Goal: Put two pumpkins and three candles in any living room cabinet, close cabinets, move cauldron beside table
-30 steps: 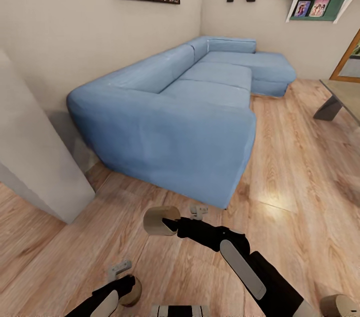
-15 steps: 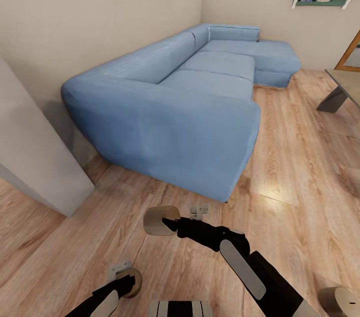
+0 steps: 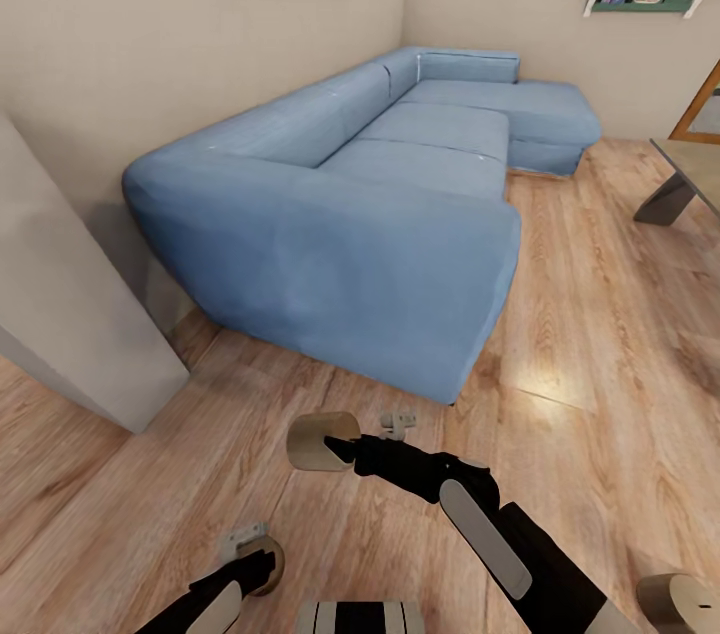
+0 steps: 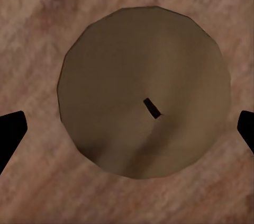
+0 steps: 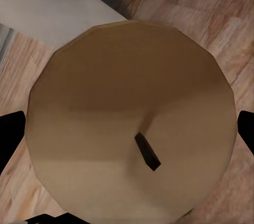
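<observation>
My right wrist camera looks straight down onto the flat top of a candle (image 5: 131,123) with its short dark wick, my two fingertips dark at either edge of the picture; a grey block (image 5: 50,7) and wood floor (image 5: 211,7) lie behind it. From my head that same candle (image 3: 320,441) sits at the end of my right gripper (image 3: 340,444), lifted above the floor and pinched between the fingers.

My left wrist camera shows a second candle (image 4: 144,90) standing on the boards, smaller in the picture, with my fingertips wide to both sides and apart from it. The head view places this candle (image 3: 266,564) just beside my left gripper (image 3: 250,549), low near the bottom edge; there the jaw spread is too hidden to judge.

Ahead stands a long blue sofa (image 3: 340,204) along the wall, a grey block (image 3: 70,314) at left, and a corner of the table (image 3: 685,179) far right. A third tan candle (image 3: 680,604) shows at the bottom right corner.
</observation>
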Controlling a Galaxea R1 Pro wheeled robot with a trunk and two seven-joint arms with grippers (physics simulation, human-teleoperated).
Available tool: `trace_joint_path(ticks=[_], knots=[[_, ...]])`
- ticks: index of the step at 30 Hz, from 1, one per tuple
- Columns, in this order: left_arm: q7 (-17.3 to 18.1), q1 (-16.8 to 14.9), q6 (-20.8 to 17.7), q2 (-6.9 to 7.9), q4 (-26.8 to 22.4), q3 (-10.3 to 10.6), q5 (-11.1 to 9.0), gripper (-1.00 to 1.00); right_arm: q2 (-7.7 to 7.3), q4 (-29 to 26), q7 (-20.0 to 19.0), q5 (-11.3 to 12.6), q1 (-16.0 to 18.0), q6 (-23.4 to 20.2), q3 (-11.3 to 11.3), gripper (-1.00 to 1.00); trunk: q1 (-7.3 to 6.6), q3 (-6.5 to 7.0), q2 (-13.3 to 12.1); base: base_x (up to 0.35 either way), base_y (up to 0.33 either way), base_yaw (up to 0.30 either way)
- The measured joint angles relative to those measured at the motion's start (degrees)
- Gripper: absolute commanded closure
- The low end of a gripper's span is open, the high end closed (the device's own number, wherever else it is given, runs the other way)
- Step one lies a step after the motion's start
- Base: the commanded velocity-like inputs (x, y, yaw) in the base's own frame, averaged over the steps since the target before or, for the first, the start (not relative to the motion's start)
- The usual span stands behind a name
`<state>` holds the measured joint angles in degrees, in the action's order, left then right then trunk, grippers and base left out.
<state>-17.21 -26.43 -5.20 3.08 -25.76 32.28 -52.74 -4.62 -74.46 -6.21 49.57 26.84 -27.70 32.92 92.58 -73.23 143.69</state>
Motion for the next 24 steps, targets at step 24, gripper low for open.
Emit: trace_joint_path(ticks=[24], knots=[[0.1, 0.0, 0.2, -0.12, -2.0, 0.3, 0.5, -1.0, -0.02, 0.0, 0.0, -0.1, 0.0, 0.0, 0.0, 1.0, 0.33, -2.87, 0.2, 0.0, 0.0, 0.0]])
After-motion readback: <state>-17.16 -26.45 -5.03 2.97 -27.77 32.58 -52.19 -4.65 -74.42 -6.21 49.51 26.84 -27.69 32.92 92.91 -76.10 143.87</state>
